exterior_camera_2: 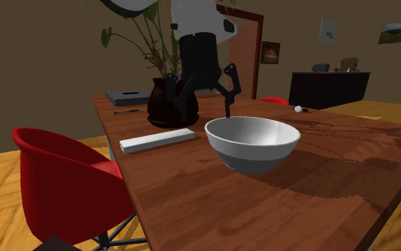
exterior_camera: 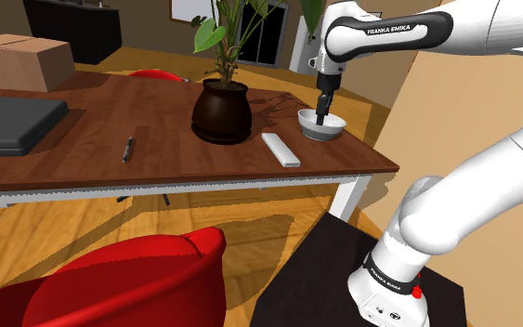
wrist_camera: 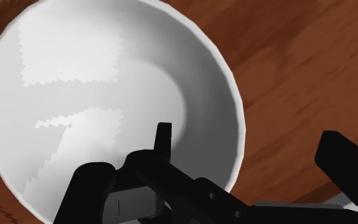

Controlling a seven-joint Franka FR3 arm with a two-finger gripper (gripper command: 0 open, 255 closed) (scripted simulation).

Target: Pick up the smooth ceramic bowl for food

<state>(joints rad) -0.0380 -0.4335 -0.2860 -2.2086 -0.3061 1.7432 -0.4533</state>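
Note:
A smooth white bowl (exterior_camera: 331, 132) stands upright near the corner of the wooden table (exterior_camera: 111, 102), at the shoulder view's right. My black gripper (exterior_camera: 321, 115) has come down from above onto the bowl's rim and is open. In the wrist view one finger (wrist_camera: 163, 137) is inside the bowl (wrist_camera: 95, 95) and the other finger (wrist_camera: 346, 165) is outside over the wood, with the rim between them and neither pressing on it. The second exterior view shows the gripper (exterior_camera_2: 204, 100) at the far rim of the bowl (exterior_camera_2: 252, 146).
A dark pot with a leafy plant (exterior_camera: 220, 111) stands close beside the bowl, and a flat white bar (exterior_camera: 281, 149) lies in front of it. Farther along the table are a pen (exterior_camera: 127, 149), a dark flat case (exterior_camera: 8, 125) and a cardboard box (exterior_camera: 18, 58). A red chair (exterior_camera: 129, 283) stands below the table edge.

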